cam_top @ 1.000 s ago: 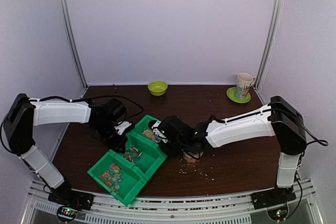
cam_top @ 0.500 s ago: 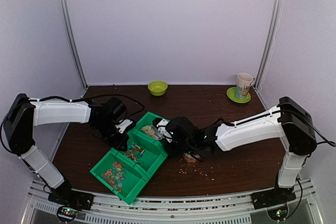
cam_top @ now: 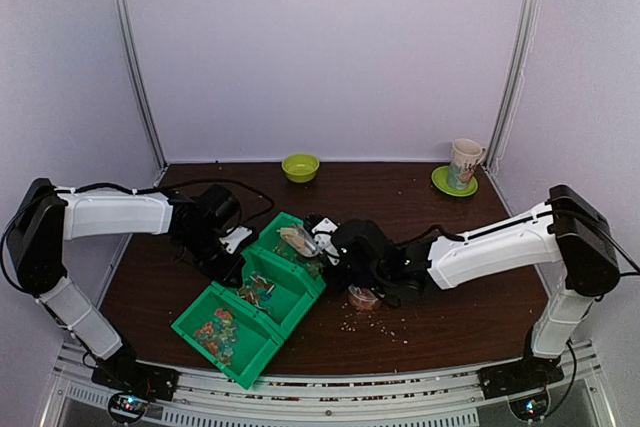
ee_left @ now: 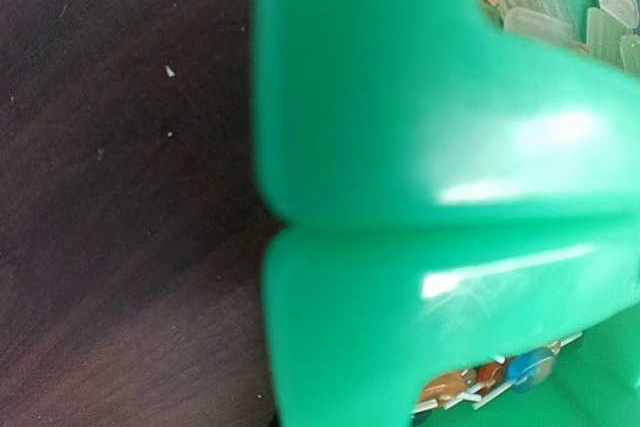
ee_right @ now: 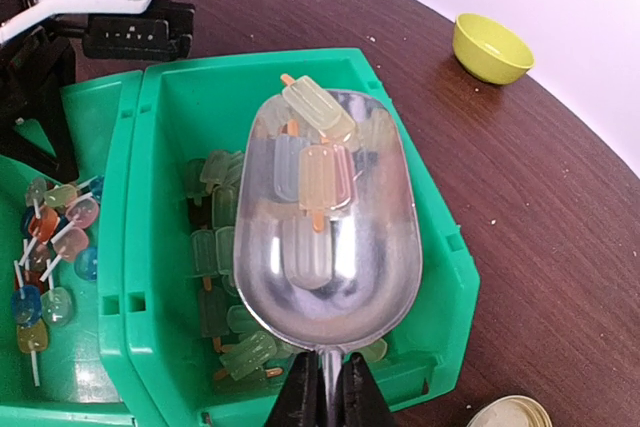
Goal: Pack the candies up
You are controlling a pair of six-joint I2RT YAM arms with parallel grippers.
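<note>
Right wrist view: the right fingers are clamped on a metal scoop, which carries lolly-shaped candies above the green bin (plenty more lie underneath). Left fingers are together, pinching the bin's wall on the bench.

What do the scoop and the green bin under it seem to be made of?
The scoop is probably polished metal: it is silvery and mirrors the candies lying in it. The green bin looks like glossy moulded plastic: even colour, soft highlights on rounded edges.
</note>
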